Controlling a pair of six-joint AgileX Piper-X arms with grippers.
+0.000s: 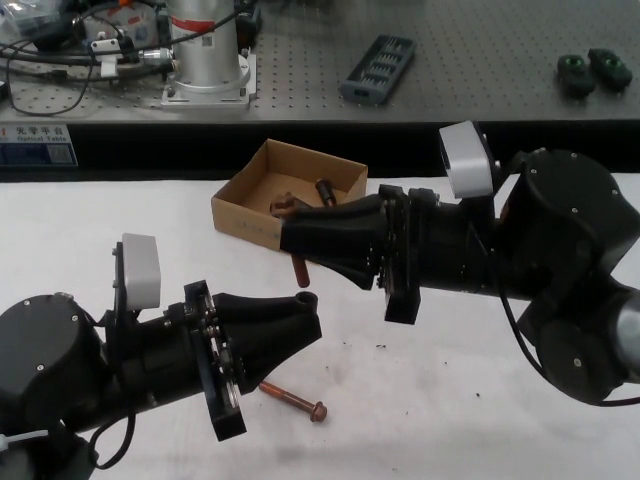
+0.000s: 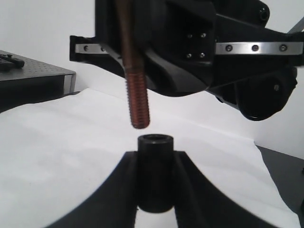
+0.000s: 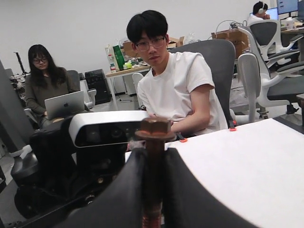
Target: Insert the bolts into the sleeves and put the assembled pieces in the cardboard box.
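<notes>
The left jaws squeeze a black sleeve [image 2: 154, 178], up over the bench [image 1: 450, 400]. The right jaws grip a bolt [image 2: 136, 90] just above it. Next, lower the bolt straight into the sleeve.

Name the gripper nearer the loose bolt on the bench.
Left. The left gripper, holding a sleeve, is just beyond the loose bolt; the right gripper is farther back, by the cardboard box.
</notes>
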